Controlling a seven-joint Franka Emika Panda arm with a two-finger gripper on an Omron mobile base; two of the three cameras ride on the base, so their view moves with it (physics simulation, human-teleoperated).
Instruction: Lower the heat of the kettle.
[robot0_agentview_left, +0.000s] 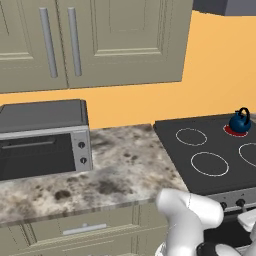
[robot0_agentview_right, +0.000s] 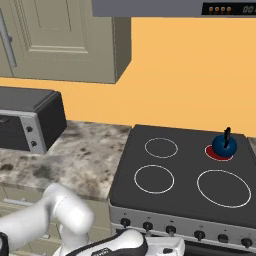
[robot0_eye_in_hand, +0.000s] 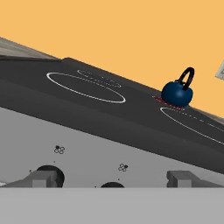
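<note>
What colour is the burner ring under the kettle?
Red, glowing under the kettle; the burner shows best in the right base view. The other rings are white outlines.

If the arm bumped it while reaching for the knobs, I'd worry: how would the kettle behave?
The kettle is small and round, so it would probably slide or rock on the smooth stovetop. It looks rigid, not floppy. Its thin arched handle stands high, so a knock there might tip it.

Bare cooktop with open room over three unlit burner rings; the kettle blocks the two o'clock burner. A toaster oven crowds the counter at nine o'clock.
</note>
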